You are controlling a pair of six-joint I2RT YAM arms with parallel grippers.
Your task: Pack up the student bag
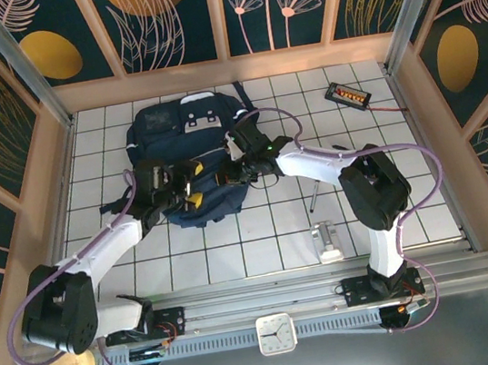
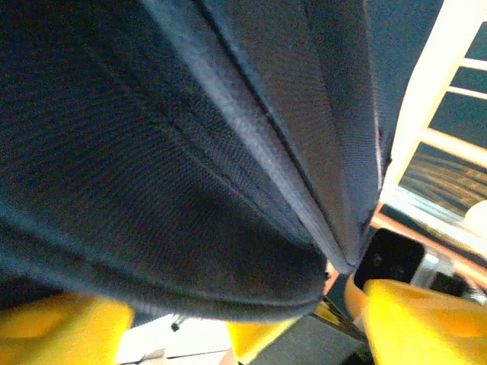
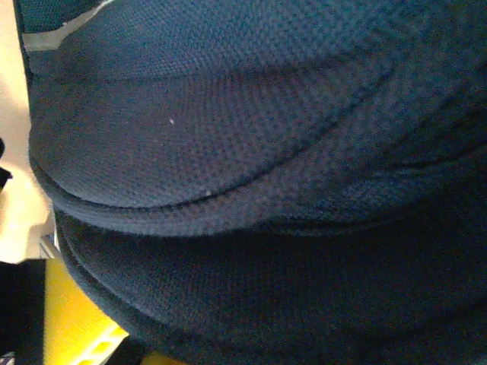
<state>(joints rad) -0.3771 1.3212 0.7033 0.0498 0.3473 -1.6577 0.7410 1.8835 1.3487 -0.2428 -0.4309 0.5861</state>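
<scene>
Find the student bag flat on the far middle of the tiled bench, near end toward both arms. See the left claw at that near end, yellow fingers standing apart with a navy fold sagging over them; cannot confirm any pinch on it. Take the right claw as closed tight at the bag's near right corner (on cloth, on a zip pull or on nothing: cannot tell). Could lose the fold with fingers that far apart, or drag the whole bag across the tiles by pulling from one side alone. Cannot make out zip, opening or contents through the blurred close-up fabric. Cannot name the dark stick or the pale block lying well apart on the right.
</scene>
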